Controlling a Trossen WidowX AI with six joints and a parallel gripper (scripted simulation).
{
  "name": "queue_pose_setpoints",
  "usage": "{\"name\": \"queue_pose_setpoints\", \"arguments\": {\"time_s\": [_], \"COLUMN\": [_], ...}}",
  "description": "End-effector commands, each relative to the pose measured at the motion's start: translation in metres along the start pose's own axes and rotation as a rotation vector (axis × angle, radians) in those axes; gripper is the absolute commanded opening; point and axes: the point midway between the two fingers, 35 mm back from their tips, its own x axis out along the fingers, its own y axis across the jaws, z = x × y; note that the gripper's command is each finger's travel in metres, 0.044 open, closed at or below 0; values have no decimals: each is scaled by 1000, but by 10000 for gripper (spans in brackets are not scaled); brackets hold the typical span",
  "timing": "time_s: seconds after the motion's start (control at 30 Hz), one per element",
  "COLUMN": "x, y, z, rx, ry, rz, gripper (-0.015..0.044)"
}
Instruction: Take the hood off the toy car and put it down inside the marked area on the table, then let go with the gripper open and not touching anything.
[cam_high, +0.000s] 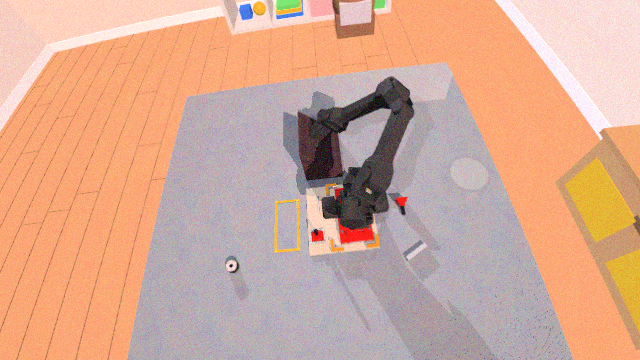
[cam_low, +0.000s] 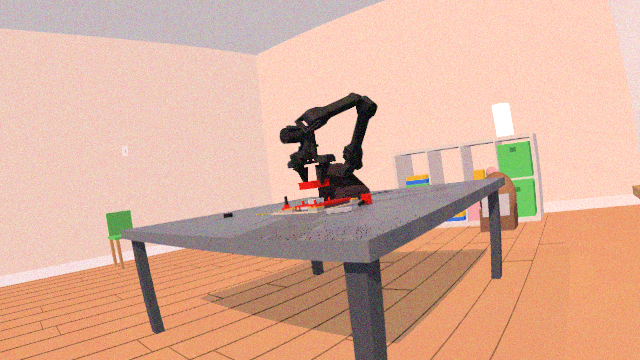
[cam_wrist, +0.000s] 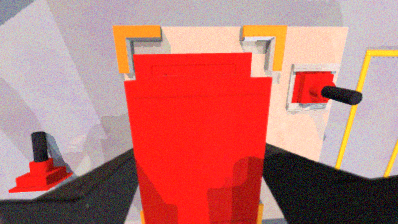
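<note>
My gripper (cam_low: 315, 180) (cam_wrist: 199, 150) is shut on the red hood (cam_low: 314, 185) (cam_wrist: 200, 120), with one finger at each side edge. The hood is held level above the red toy car (cam_high: 357, 239) (cam_low: 332, 202) (cam_wrist: 194, 63), with a visible gap between them. In the top view the arm hides much of the hood and car. The car sits on a cream board (cam_high: 316, 215) (cam_low: 280, 212) (cam_wrist: 310, 140) between orange corner brackets. The marked area is a yellow outline (cam_high: 275, 225) (cam_wrist: 385, 53) on the table, just left of the board in the top view.
A red piece with a black pin (cam_high: 317, 235) (cam_wrist: 312, 87) stands on the board's side towards the marked area. Another red-and-black piece (cam_high: 401, 201) (cam_wrist: 42, 172) lies beyond the opposite side. A white block (cam_high: 415, 250), a small round part (cam_high: 231, 265) and a dark box (cam_high: 320, 150) are also on the table.
</note>
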Motion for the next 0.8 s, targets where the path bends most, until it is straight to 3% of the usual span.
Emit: {"name": "queue_pose_setpoints", "arguments": {"time_s": [0.0,0.77], "x": [-16,-20], "y": [0,-125], "z": [2,3], "rx": [-10,6], "ry": [-11,-22], "rz": [-6,-38], "gripper": [0,0]}}
